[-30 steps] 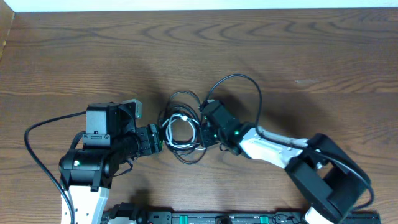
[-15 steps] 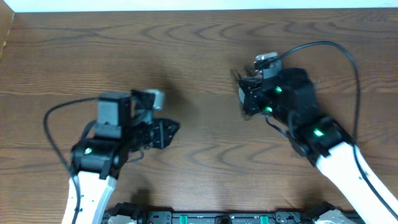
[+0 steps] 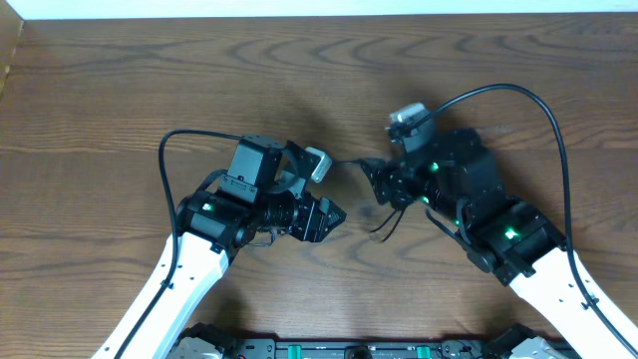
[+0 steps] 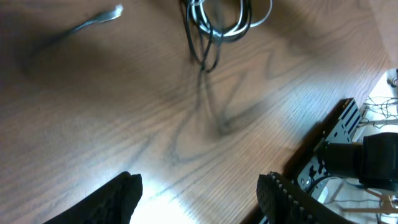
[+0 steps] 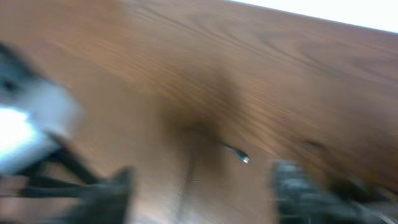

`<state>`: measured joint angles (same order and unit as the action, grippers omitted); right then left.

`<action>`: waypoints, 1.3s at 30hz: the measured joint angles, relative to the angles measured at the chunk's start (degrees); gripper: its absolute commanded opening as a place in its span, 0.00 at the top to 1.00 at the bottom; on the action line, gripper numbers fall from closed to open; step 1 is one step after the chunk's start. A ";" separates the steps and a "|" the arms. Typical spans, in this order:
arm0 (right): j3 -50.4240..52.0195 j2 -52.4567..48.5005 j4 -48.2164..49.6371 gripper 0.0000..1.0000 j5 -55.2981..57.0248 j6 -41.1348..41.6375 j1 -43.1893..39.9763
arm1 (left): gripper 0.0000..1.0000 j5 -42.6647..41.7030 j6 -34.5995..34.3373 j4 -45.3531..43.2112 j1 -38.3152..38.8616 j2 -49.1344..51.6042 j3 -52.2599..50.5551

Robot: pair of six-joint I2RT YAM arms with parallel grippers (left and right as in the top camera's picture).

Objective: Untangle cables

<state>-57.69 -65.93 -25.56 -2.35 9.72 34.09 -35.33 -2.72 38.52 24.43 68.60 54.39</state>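
Note:
The cables (image 3: pixel 384 217) show as a small knot of thin black strands just below my right gripper (image 3: pixel 377 184). In the left wrist view the bundle (image 4: pixel 214 28) of black and white loops sits at the top edge and casts a shadow on the wood, with a silver plug end (image 4: pixel 114 12) off to its left. My left gripper (image 3: pixel 334 212) points right toward the bundle, and its jaws (image 4: pixel 199 193) are open with only bare table between them. The right wrist view is blurred. Its gripper (image 5: pixel 205 186) stands wide open and empty, with one plug tip (image 5: pixel 241 157) beyond it.
The wooden table (image 3: pixel 120 90) stretches far to the back and left. A black equipment rail (image 3: pixel 349 349) runs along the front edge and also appears in the left wrist view (image 4: pixel 336 149). Thick black arm wires (image 3: pixel 543 110) arch over the right arm.
Both grippers were at the bundle, then swung apart, and have now come back toward the middle. The right gripper has gone from shut to open. The left arm has moved right.

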 measured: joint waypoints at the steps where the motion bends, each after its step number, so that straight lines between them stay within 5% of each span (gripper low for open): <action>1: 0.00 -0.09 -1.90 0.01 3.28 -0.28 -0.13 | 0.34 -0.09 0.00 -0.28 0.02 -0.11 0.00; 10: 0.00 -4.85 -15.80 0.01 26.77 7.78 -9.07 | 0.30 -0.37 -4.31 -8.37 0.02 -4.33 -0.04; 17: 0.02 -11.37 -16.46 0.01 21.97 11.34 -15.61 | 0.29 0.33 -7.78 -17.22 1.79 -0.55 -0.04; 24: 0.02 -12.00 -15.98 0.01 19.10 6.05 -15.98 | 0.29 1.22 -5.73 -29.11 8.00 13.25 -0.04; 39: 0.00 0.48 -16.02 0.01 10.16 -3.08 -15.96 | 0.35 7.10 -2.95 -43.34 13.31 34.53 -0.07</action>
<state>-57.69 -65.45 -41.58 7.81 6.63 18.13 -28.23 -5.67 -4.82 37.74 103.13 54.33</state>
